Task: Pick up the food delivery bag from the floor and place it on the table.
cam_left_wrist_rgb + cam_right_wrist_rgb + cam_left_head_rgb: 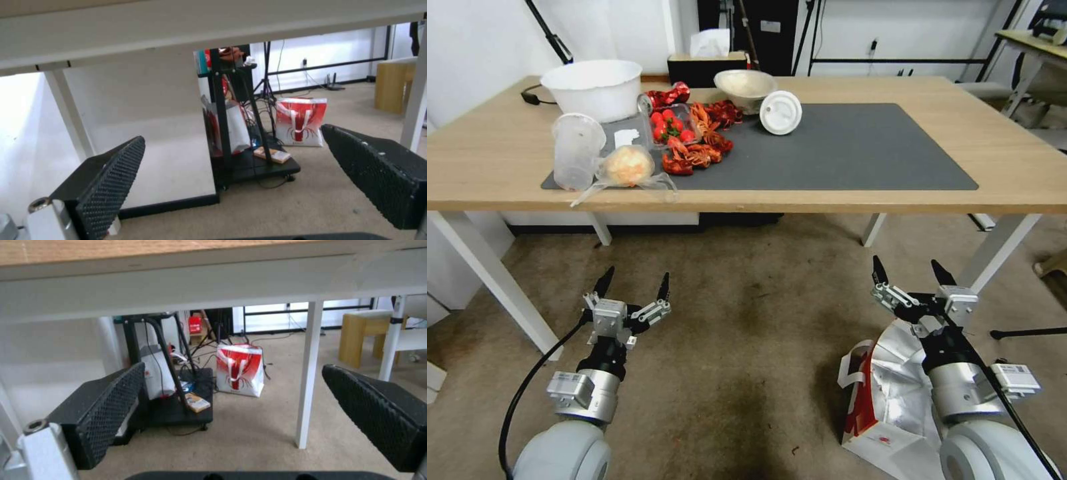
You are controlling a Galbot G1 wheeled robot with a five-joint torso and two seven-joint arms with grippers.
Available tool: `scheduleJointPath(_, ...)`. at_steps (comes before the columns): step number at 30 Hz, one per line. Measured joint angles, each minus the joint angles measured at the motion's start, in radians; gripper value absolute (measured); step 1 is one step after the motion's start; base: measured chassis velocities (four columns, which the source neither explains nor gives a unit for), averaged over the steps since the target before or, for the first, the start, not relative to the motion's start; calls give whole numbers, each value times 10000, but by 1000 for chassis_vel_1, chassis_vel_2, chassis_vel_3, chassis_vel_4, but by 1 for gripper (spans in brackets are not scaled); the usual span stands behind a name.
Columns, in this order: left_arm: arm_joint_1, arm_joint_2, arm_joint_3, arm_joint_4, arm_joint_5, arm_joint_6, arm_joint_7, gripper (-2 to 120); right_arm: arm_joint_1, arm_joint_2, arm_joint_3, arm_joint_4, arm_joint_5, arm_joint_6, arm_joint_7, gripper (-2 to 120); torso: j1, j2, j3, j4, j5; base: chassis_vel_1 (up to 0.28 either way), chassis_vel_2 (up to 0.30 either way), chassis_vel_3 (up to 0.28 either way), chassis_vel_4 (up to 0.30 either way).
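Food delivery bag [894, 393] lay on floor [747, 373], nothing done; I had right gripper [912, 272] above it and left gripper [634, 283] idle, both spread, table [1014, 160] awaiting.

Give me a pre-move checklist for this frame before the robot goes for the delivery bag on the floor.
1. Bag located: ok. The delivery bag lies on the floor, under the right arm.
2. Right gripper ready: ok. Jaws open and empty, above the bag, not touching it.
3. Left gripper ready: ok. Jaws open and empty, over bare floor to the bag's left.
4. Handles reachable: cannot tell. A white strap shows at the bag's left side; the arm covers the rest.
5. Landing space on the table: ok. The right part of the grey mat is bare.
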Motion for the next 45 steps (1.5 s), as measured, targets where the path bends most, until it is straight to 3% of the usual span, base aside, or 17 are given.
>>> scheduleJointPath(45,-145,-47,185,374,120,-50,-15,99,287,36,23,-354,15,54,-20,100,-448,-1758,-1308,0,-1,0,0,0,0)
